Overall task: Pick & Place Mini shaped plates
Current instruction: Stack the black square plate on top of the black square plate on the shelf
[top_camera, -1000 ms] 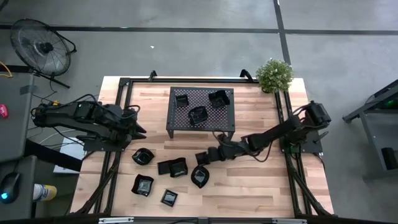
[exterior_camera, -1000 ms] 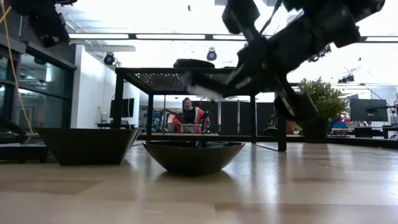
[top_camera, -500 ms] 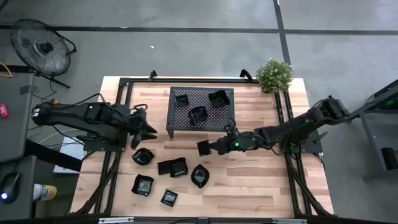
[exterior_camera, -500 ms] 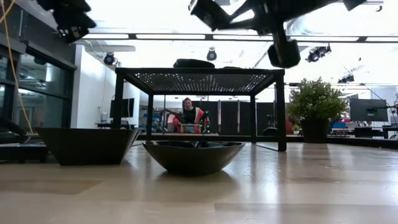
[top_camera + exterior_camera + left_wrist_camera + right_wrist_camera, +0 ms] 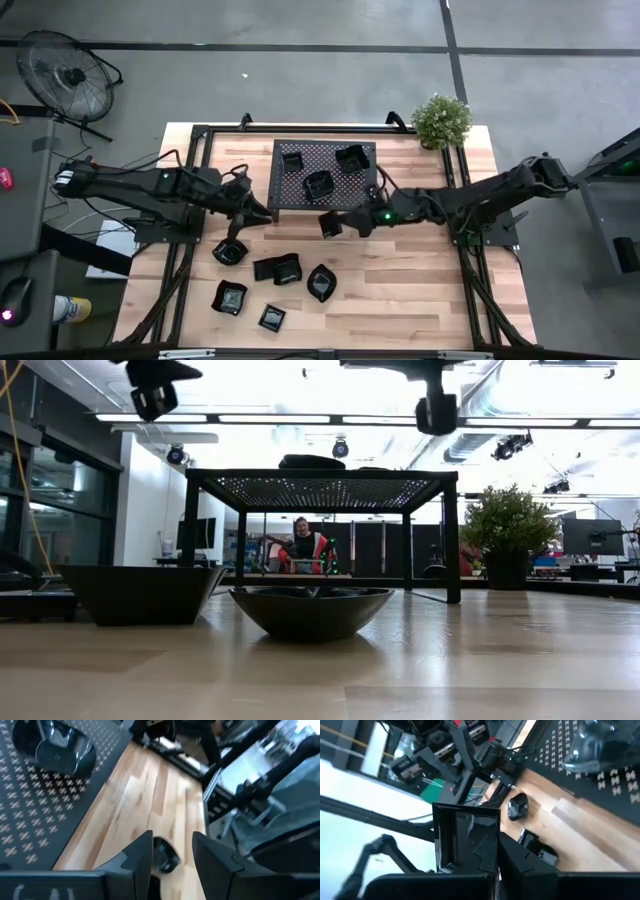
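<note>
Small glossy black plates lie on the wooden table near the rack: one (image 5: 229, 252), a touching pair (image 5: 276, 269), a leaf-shaped one (image 5: 322, 283) and two nearer ones (image 5: 231, 297), (image 5: 272, 318). Three more sit on the black mesh rack (image 5: 323, 205). My right gripper (image 5: 345, 221) is shut on a square plate (image 5: 330, 223) just off the rack's near edge. My left gripper (image 5: 256, 213) hovers open by the rack's near left corner, above the table; in its wrist view one plate (image 5: 165, 855) shows between its fingers. My right gripper pinches the square plate by the rim nearest the wrist (image 5: 487, 851), coming level from the table's right side. The plate is lifted clear of the table and stands tilted, its hollow face (image 5: 465, 837) turned toward the wrist camera.
The mesh rack stands on four legs (image 5: 190, 535) at the table's far middle, with room beneath it. A potted plant (image 5: 441, 120) sits at the far right corner. A fan (image 5: 62, 75) stands on the floor at left. One person shows in the room behind (image 5: 305, 545).
My right gripper has risen from the table with the square plate and moved toward the far edge, up to the rack's near side. My left gripper has travelled toward the table's right, reaching the rack's near left corner. The other plates have stayed put.
</note>
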